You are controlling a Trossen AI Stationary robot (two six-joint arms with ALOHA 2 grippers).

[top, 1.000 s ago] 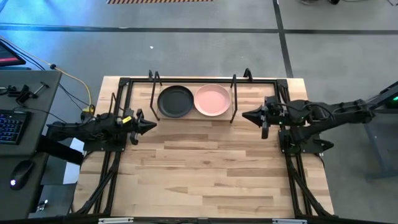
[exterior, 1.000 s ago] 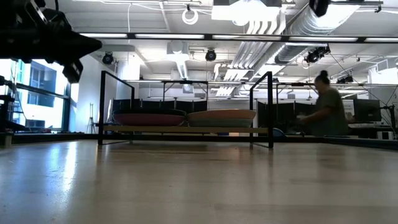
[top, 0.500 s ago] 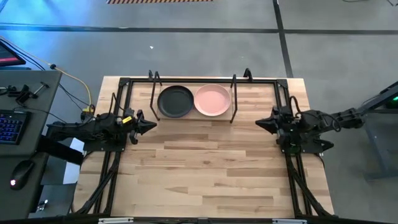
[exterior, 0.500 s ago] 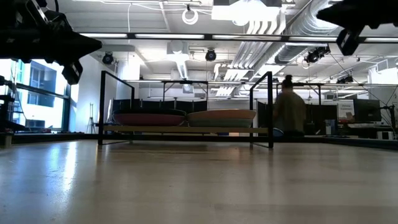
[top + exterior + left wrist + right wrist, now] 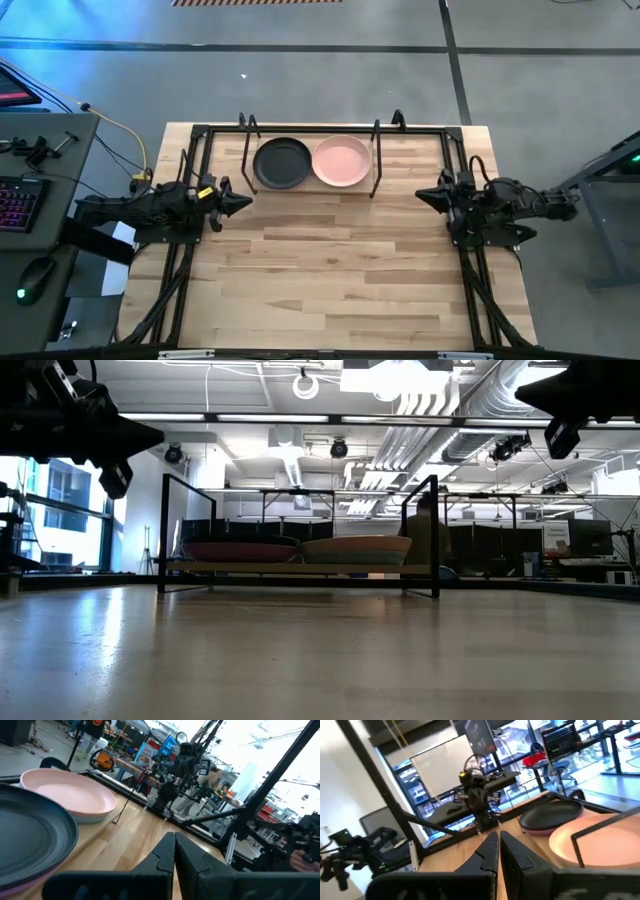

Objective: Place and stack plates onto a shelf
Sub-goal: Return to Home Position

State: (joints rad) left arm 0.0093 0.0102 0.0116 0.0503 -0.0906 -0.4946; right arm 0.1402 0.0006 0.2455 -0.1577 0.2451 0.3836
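Observation:
The shelf [image 5: 311, 186] stands at the table's far edge, its light board [image 5: 300, 569] on thin black wire legs. A black plate [image 5: 282, 163] lies on the board's left half, and a purple rim [image 5: 20, 882] shows under it. The pale pink plate [image 5: 342, 161] lies on the right half, over a paler rim [image 5: 95, 818]; whether that is the blue-green plate I cannot tell. My left gripper [image 5: 243, 203] is shut and hovers near the table's left edge. My right gripper [image 5: 420, 196] is shut and hovers near the right edge. Both point inward, apart from the shelf.
A larger black metal frame [image 5: 200, 135] runs along the table's left, far and right sides and around the shelf. The wooden table top [image 5: 320, 270] spreads between the arms and toward the near edge. A person [image 5: 425, 540] shows in the room behind the shelf.
My right arm has drawn back toward the table's right edge, away from the shelf, with its fingers shut throughout. In the low view the person in the room behind has walked leftward, to behind the shelf.

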